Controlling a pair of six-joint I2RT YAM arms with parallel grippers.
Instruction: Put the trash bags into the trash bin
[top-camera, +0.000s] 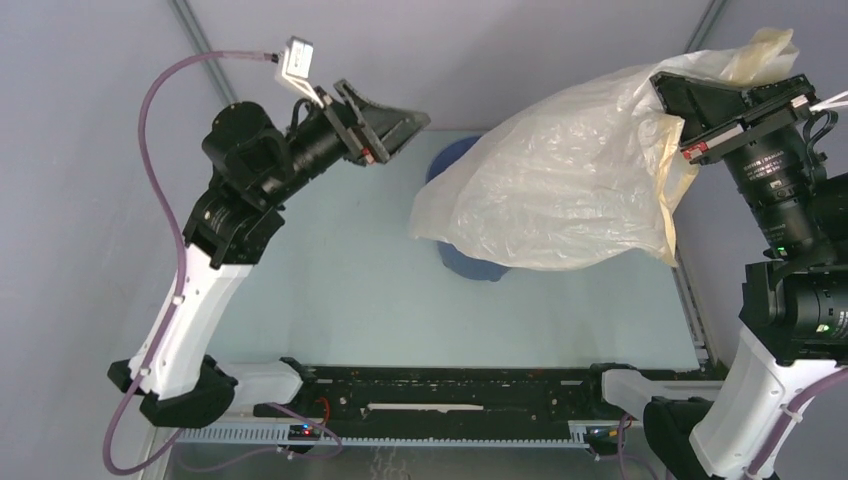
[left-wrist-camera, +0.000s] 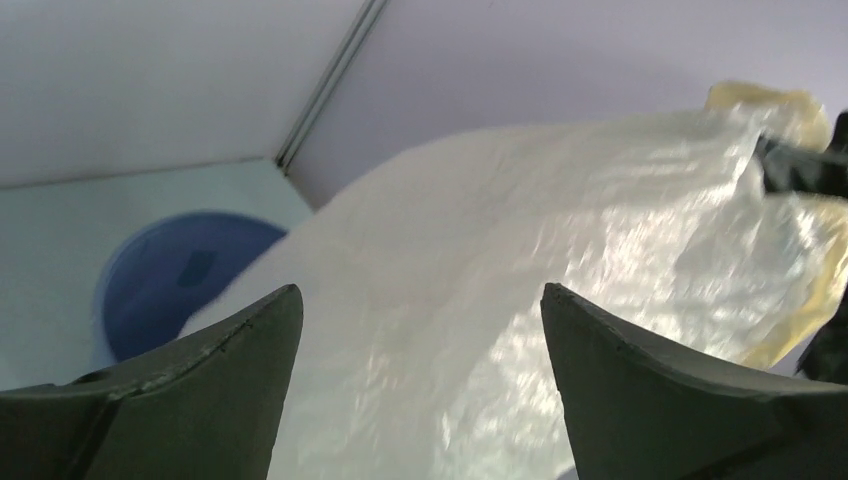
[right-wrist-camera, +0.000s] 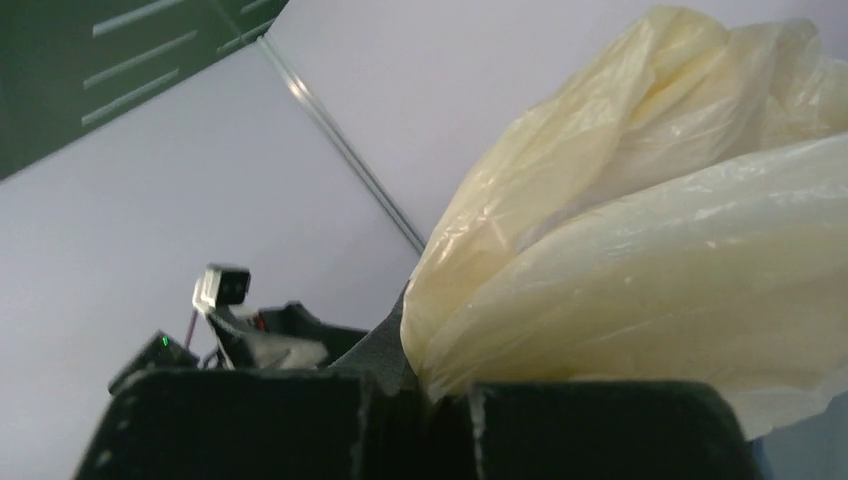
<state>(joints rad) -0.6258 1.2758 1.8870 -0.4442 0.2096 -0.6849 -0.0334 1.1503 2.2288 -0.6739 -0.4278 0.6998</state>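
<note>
The whitish, pale yellow trash bag (top-camera: 560, 170) hangs spread in the air over the table's far right. My right gripper (top-camera: 690, 95) is shut on its upper edge and holds it high; the bag (right-wrist-camera: 640, 250) bulges out of the closed jaws. The bag drapes over most of the blue trash bin (top-camera: 470, 262), whose rim shows at the left (top-camera: 447, 155) and whose base shows below. My left gripper (top-camera: 395, 125) is open and empty, raised left of the bag. Through its fingers I see the bag (left-wrist-camera: 520, 300) and the bin's open mouth (left-wrist-camera: 170, 285).
The pale table surface (top-camera: 330, 280) runs between the two arms. Grey walls close the back and sides, with a metal corner strip (left-wrist-camera: 330, 85). A black rail (top-camera: 450, 385) lies along the near edge between the arm bases.
</note>
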